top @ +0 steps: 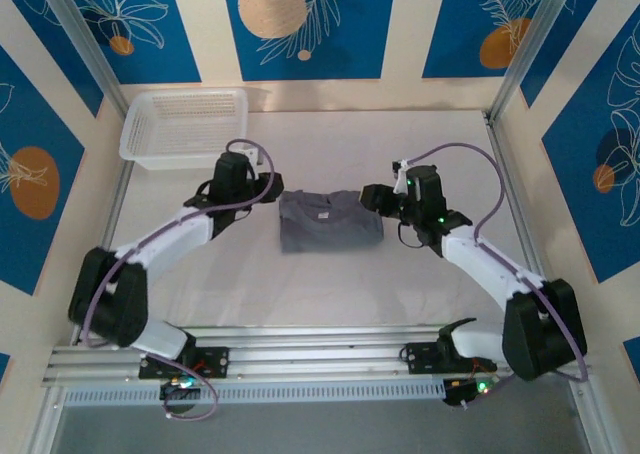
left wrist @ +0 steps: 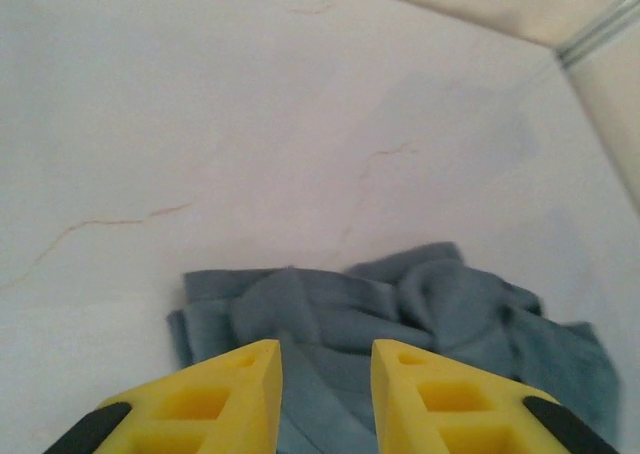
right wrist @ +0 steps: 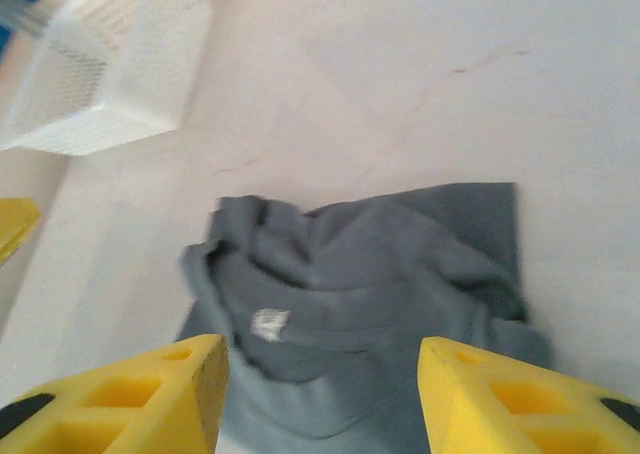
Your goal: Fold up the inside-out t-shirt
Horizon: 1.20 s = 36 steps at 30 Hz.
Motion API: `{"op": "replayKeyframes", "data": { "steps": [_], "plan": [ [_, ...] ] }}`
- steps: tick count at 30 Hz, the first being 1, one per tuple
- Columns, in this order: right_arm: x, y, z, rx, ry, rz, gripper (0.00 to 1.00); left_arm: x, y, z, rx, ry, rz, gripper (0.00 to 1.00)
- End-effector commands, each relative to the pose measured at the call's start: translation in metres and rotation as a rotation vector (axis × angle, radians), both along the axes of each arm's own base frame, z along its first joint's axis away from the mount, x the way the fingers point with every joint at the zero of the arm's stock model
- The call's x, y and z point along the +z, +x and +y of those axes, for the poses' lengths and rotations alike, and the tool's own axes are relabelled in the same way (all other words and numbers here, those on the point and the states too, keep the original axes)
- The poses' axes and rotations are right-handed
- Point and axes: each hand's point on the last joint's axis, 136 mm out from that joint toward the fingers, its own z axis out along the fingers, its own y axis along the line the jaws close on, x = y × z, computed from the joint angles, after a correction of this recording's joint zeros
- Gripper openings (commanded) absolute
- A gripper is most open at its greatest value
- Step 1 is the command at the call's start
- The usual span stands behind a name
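Left gripper [left wrist: 325,362] first: its yellow fingers [left wrist: 235,389] stand a little apart, a narrow gap between them and nothing pinched in it. Through that gap shows grey cloth, and the tips hover well above the edge of the t-shirt [left wrist: 400,304]. They do not touch the fabric.

Over to the right gripper [right wrist: 320,369]: jaws spread wide, the two yellow fingers [right wrist: 520,399] far apart, and they grip nothing. The t-shirt [right wrist: 380,254] lies well below the tips, with a small white label [right wrist: 268,323] showing near its collar.

From above, the left gripper [top: 268,187] is at the t-shirt's far left corner and the right gripper [top: 374,198] is at its far right edge, one on either side. The t-shirt [top: 330,224] lies in a compact bundle, wider than it is deep, in the middle of the white table [top: 300,294], rumpled along its far edge and smoother on the near side.

Further out, a white mesh basket [top: 185,124] sits at the far left corner of the table, well apart from the t-shirt.
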Motion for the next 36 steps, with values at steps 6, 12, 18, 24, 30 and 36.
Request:
{"op": "replayKeyframes", "data": {
  "steps": [6, 12, 18, 24, 30, 36],
  "plan": [
    [-0.115, -0.030, 0.023, 0.059, -0.141, 0.288, 0.51, -0.100, -0.049, -0.042, -0.084, 0.108, 0.225, 0.22],
    [-0.133, -0.029, 0.018, 0.094, -0.008, 0.502, 0.46, -0.153, -0.055, -0.024, -0.009, 0.146, 0.356, 0.13],
    [-0.077, -0.032, 0.001, 0.014, 0.029, 0.319, 0.52, -0.123, -0.058, -0.003, 0.028, 0.150, 0.284, 0.23],
    [-0.047, -0.029, -0.020, -0.122, 0.071, 0.257, 0.53, -0.121, -0.049, -0.014, 0.009, 0.034, 0.336, 0.30],
    [-0.042, -0.045, -0.058, -0.359, 0.171, 0.353, 0.53, -0.128, -0.032, -0.090, -0.126, -0.077, 0.369, 0.31],
    [-0.041, -0.075, -0.103, -0.568, 0.223, 0.405, 0.52, -0.124, -0.025, -0.224, -0.287, -0.093, 0.322, 0.34]
  ]
}}
